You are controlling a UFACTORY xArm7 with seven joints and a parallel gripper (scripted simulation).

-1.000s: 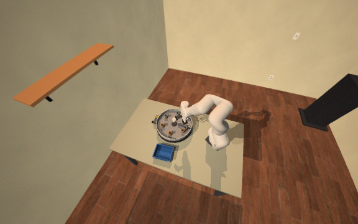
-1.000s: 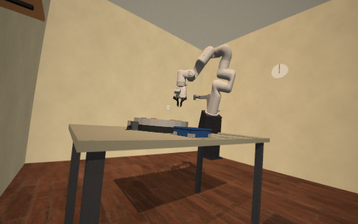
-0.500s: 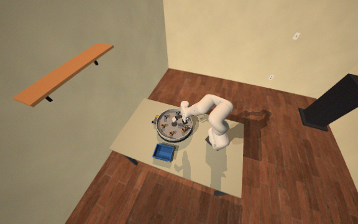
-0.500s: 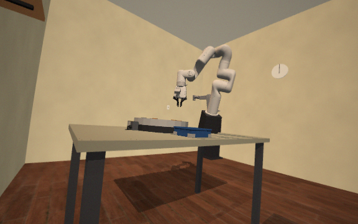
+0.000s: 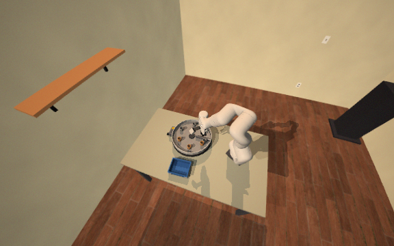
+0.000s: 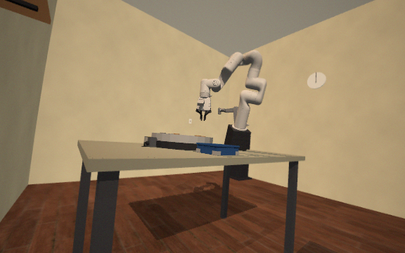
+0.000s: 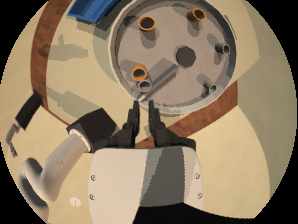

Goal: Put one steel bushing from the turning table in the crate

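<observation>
The turning table [image 5: 184, 134] [image 6: 181, 138] [image 7: 165, 44] is a round grey tray with a raised rim. In the wrist view it holds three grey steel bushings: one at the near side [image 7: 144, 89] beside an orange bushing [image 7: 139, 73], one at the right [image 7: 223, 49], one at the lower right [image 7: 209, 88]. Two more orange bushings [image 7: 146, 23] [image 7: 198, 14] stand farther back. The blue crate [image 5: 180, 167] [image 6: 220, 150] [image 7: 92, 14] is beside the turning table; no bushing shows in it. My gripper [image 6: 202, 119] [image 7: 143, 107] is open by a narrow gap, empty, high above the turning table's near side.
A thin bar [image 7: 162, 80] lies across the turning table from its hub [image 7: 185, 56] to the rim, close to the near steel bushing. A small dark unit [image 6: 150, 141] sits at the turning table's outer side. An orange shelf [image 5: 70, 80] is on the wall. A second arm stands on a dark pedestal [image 5: 371, 113].
</observation>
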